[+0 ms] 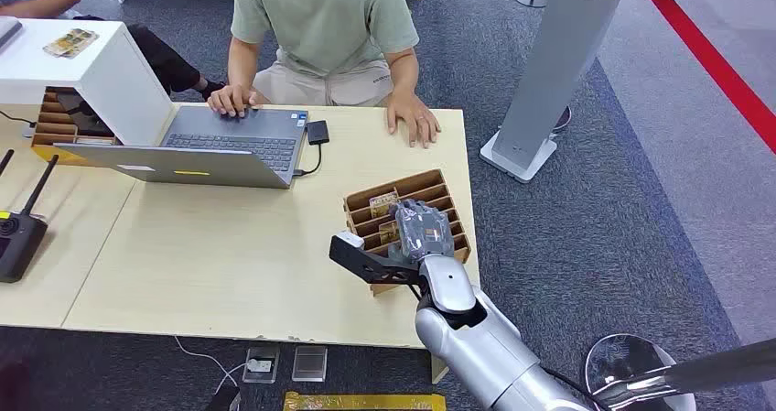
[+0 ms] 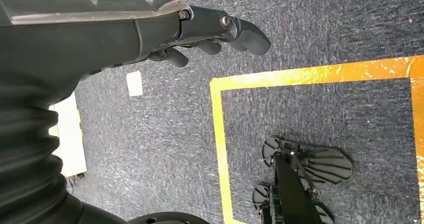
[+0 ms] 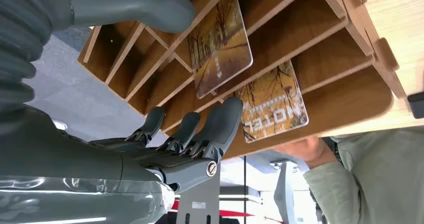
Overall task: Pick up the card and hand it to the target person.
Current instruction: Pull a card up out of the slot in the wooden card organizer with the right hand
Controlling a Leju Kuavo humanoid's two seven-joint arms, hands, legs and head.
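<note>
Cards stand in a slotted wooden rack [image 1: 430,191] near the right edge of the table [image 1: 229,246], on the side closest to the robot. The right hand [image 1: 423,230] hovers over the middle of the rack with its fingers [image 3: 220,124] spread and holding nothing. In the right wrist view the fingertips sit just beside a card printed "MOTEL" [image 3: 272,104] that leans in one slot; I cannot tell whether they touch it. A second card showing an autumn path [image 3: 220,39] stands in a neighbouring slot, and the thumb [image 3: 130,4] lies across the rack on its other side.

The left hand [image 2: 210,32] hangs low over grey carpet [image 2: 325,34] marked with yellow tape [image 2: 220,134], fingers loosely curled, gripping nothing.

A person in a pale green shirt [image 1: 320,17] sits at the far edge of the table, one hand [image 1: 416,118] flat on the tabletop and the other [image 1: 233,100] on an open laptop [image 1: 220,146]. A black radio handset [image 1: 18,232] lies at the left edge.
</note>
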